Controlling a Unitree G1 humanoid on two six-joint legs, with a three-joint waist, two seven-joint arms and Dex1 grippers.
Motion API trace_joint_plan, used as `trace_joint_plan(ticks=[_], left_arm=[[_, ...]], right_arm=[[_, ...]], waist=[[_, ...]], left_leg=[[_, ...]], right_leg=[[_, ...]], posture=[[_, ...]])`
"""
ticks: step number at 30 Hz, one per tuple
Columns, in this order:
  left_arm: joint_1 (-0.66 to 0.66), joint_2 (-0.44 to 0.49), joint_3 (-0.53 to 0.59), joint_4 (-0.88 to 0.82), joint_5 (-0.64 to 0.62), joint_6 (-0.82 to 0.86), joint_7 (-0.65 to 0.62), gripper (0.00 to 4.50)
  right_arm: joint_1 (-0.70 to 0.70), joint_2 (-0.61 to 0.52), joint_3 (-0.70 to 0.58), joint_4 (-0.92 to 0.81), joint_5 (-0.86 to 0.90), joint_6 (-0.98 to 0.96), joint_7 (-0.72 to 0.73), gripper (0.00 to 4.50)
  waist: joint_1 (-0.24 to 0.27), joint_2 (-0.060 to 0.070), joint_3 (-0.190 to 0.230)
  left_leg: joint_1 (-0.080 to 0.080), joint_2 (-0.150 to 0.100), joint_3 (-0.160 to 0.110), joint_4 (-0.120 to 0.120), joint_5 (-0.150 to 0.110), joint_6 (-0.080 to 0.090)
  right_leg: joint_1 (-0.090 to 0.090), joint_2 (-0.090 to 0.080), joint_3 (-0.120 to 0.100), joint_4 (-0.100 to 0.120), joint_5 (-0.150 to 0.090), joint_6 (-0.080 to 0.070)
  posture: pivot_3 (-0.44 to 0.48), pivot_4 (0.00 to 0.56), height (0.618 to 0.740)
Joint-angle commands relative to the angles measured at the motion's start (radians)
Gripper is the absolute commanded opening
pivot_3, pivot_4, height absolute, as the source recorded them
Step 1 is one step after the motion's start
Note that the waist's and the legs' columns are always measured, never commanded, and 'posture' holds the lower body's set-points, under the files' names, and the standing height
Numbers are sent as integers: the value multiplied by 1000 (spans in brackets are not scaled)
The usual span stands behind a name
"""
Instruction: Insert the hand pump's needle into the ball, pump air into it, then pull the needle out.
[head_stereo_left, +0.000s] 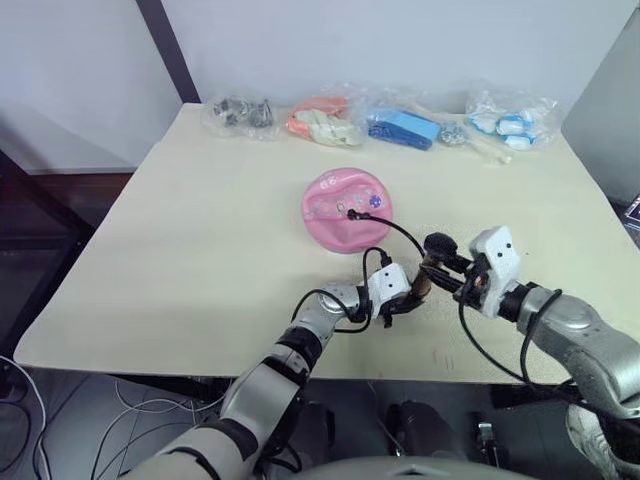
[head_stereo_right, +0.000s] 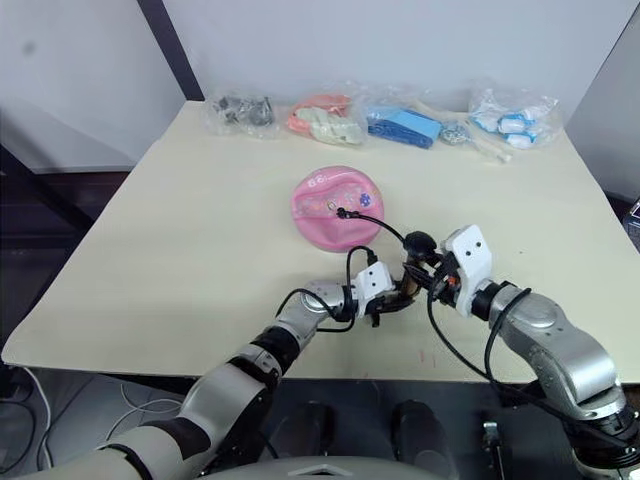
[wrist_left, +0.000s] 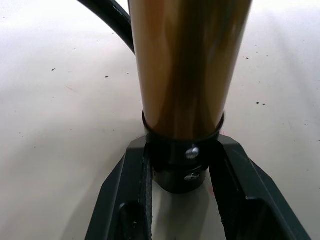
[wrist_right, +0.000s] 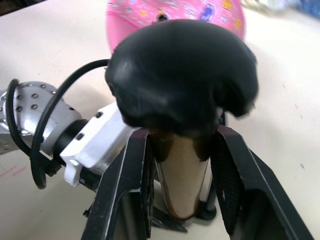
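Gold-brass metal marks the hand pump (head_stereo_left: 421, 288), held low over the near part of the table (head_stereo_left: 180, 250) between the two arms. The left gripper (head_stereo_left: 393, 300) is clamped on the pump's black lower end cap, its fingers (wrist_left: 135, 195) pressed to either side of it in the left wrist view. The right gripper (head_stereo_left: 452, 276) closes around the top of the tube just under the black knob handle (wrist_right: 182, 80).

The ball (head_stereo_left: 347, 208) lies farther back near the table's middle, flattened and dented (clearly short of air). The thin black hose (head_stereo_left: 395, 228) arcs from the pump to a dark spot on the ball's upper face, so the needle appears to be already seated and the pumping step looks to be in hand. The next move likely calls for the right arm to work the knob along the tube's axis while the left keeps the base steady, without tugging the hose.

The needle itself cannot be made out, so how deep it sits is unknown. The handle hides part of the ball in the right wrist view.
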Motion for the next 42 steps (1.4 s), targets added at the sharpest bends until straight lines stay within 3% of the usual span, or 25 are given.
trace_joint_plan(ticks=[1, 7, 14, 22, 32, 37, 42], left_arm=[[50, 24, -28, 94, 57, 64, -1, 1122], [44, 20, -29, 101, 58, 63, -1, 1122], [38, 19, -28, 105, 59, 62, -3, 1122], [39, 20, -26, 102, 56, 63, 0, 1122], [46, 32, -26, 91, 54, 61, -5, 1122], [45, 36, -26, 85, 53, 62, -8, 1122], [46, 41, -27, 85, 54, 61, -12, 1122]], right_arm=[[-111, -30, -152, -133, 200, 107, -46, 1059], [-288, -147, -314, -138, 486, 237, -144, 1059], [-350, -210, -321, -121, 646, 250, -250, 1059], [-32, -126, -114, -133, 314, 111, -160, 1059], [133, 50, 218, 175, -131, -184, 6, 1059], [157, 92, 239, 262, -225, -252, 58, 1059], [120, 90, 161, 166, -191, -209, 63, 1059]], waist=[[1, 1, 1], [6, 5, 8], [10, 5, 10], [15, 2, 6], [-5, -7, -5], [-6, -8, -9], [-6, -9, -10]], left_leg=[[0, 0, 0, 0, 0, 0], [-7, -2, -1, 2, 0, 0], [-10, -2, -1, 3, 0, 0], [-9, -2, -1, 3, 0, 0], [5, 1, -1, 0, 0, 0], [6, 2, -2, -1, 0, 0], [6, 3, -2, -1, 0, 0]], right_leg=[[0, 0, 0, 0, 0, 0], [-5, -1, -1, 0, 2, 4], [-7, -2, -2, 0, 2, 2], [-7, -1, -2, 0, 2, 3], [5, 0, -1, 0, 0, 0], [6, 1, -1, 0, -1, -1], [6, 2, -2, 0, -1, -1]], posture=[[0, 150, 740], [0, 150, 740], [0, 150, 740], [0, 150, 740], [0, 150, 740], [0, 150, 740], [0, 150, 740]])
